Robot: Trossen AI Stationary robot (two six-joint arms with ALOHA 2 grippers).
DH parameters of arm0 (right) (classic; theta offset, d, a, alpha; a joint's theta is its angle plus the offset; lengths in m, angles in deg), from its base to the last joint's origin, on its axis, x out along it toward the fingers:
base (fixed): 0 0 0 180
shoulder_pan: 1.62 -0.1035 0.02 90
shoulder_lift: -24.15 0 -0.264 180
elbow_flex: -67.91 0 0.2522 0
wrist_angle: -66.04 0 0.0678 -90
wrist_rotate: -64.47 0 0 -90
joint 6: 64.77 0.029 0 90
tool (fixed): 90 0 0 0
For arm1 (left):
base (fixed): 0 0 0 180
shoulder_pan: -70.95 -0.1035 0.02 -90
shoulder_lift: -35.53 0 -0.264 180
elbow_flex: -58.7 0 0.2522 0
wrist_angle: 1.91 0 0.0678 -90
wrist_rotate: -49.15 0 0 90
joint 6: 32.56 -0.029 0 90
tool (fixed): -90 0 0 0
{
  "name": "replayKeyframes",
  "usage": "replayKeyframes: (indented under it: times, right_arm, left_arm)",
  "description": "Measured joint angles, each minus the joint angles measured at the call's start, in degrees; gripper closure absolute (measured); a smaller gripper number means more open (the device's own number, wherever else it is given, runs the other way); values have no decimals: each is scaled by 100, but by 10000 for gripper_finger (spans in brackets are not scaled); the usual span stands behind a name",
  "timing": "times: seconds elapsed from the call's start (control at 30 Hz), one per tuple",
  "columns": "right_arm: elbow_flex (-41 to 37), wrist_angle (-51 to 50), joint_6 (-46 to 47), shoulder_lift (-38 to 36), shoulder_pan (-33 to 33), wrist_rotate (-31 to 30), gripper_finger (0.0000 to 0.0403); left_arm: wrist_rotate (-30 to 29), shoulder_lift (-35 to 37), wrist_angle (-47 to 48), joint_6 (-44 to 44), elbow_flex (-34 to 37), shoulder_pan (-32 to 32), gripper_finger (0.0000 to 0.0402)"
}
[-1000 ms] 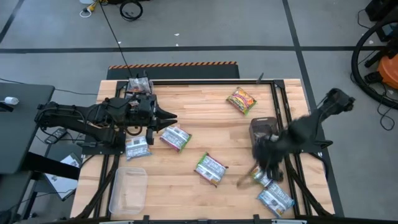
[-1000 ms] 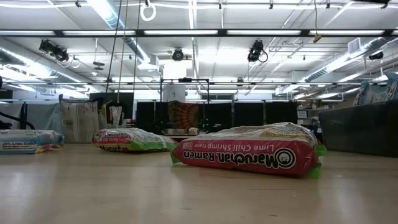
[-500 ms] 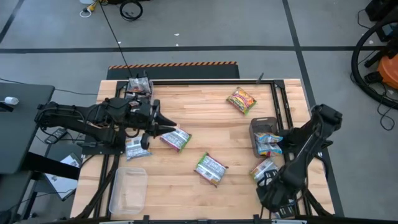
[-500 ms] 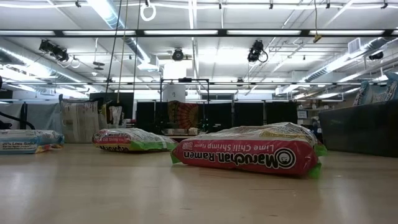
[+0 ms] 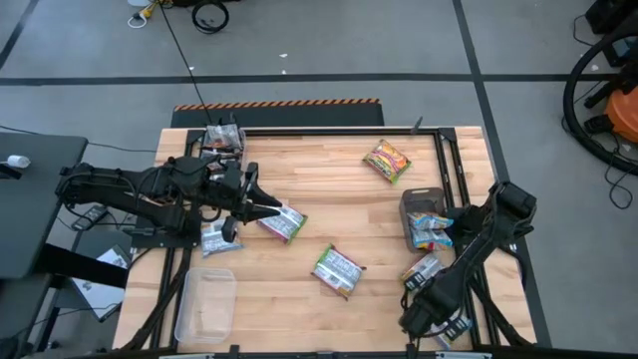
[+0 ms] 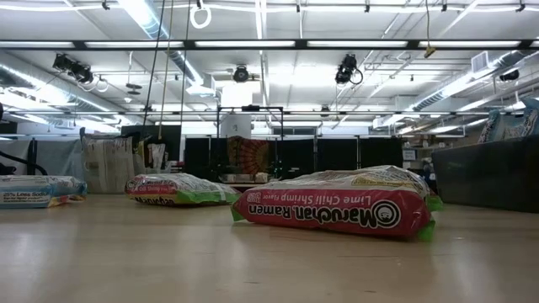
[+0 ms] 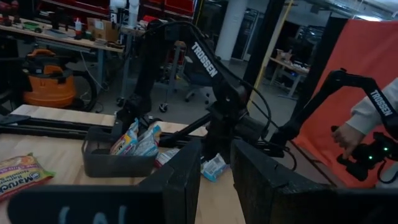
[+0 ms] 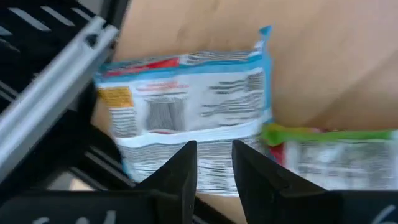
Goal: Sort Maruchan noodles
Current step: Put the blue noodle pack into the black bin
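Note:
Maruchan noodles packets lie flat on the wooden table [image 5: 329, 179]: a yellow-red one [image 5: 387, 160] at the far right, green-white ones [image 5: 282, 221] [image 5: 337, 269] [image 5: 423, 271], and blue-white ones [image 5: 219, 237] [image 8: 186, 106]. My right gripper [image 5: 419, 321] [image 8: 214, 168] points down over the blue-white packet at the near right corner. Its fingers are slightly apart, with nothing between them. My left gripper [image 5: 271, 206] [image 7: 216, 168] hangs level above the table's left side, open and empty.
A dark bin [image 5: 424, 214] at the right holds blue packets. A clear bin [image 5: 206, 304] stands at the near left, and another [image 5: 224, 138] with packets stands at the far left. A metal frame rail [image 8: 56, 81] runs beside the corner packet. A person's hand [image 7: 348, 134] shows beyond the table.
My right gripper has swung from beside the dark bin toward the table's near edge. It has sunk and tipped downward over the blue-white packet at the near right corner. My left gripper has turned slightly toward the near edge without shifting place.

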Motion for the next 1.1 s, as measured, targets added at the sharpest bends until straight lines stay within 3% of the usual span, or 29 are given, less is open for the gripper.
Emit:
replayKeyframes:
  times: [0.07, 0.23, 0.43, 0.53, 0.63, 0.8, 0.93, 1.1]
  right_arm:
    - [-31, 58, -185, -84, 109, -48, 291]
    - [-366, 574, -868, -86, 267, 847, 273]
    - [-500, 600, -1291, -8, 718, 172, 257]
    - [-499, 579, -1295, -10, 974, 133, 252]
    - [-453, 298, -1187, -12, 1080, 674, 248]
    - [-226, 79, -1285, -27, 652, 1559, 244]
    - [-454, 242, -1335, 14, 357, 1417, 245]
    - [-763, 261, -1308, 18, 478, 1079, 243]
  left_arm:
    - [0, 1, 0, -22, 0, 33, 308]
    - [4, -1, 0, -164, 0, 41, 308]
    - [2, 1, 1, -178, 0, 39, 308]
    - [2, 1, 0, -294, 0, 39, 308]
    - [0, 1, 2, -279, 0, 39, 308]
    - [0, 1, 1, -259, 0, 41, 308]
    - [-2, 1, 2, -258, 0, 41, 308]
    - [-2, -1, -32, -256, 0, 41, 308]
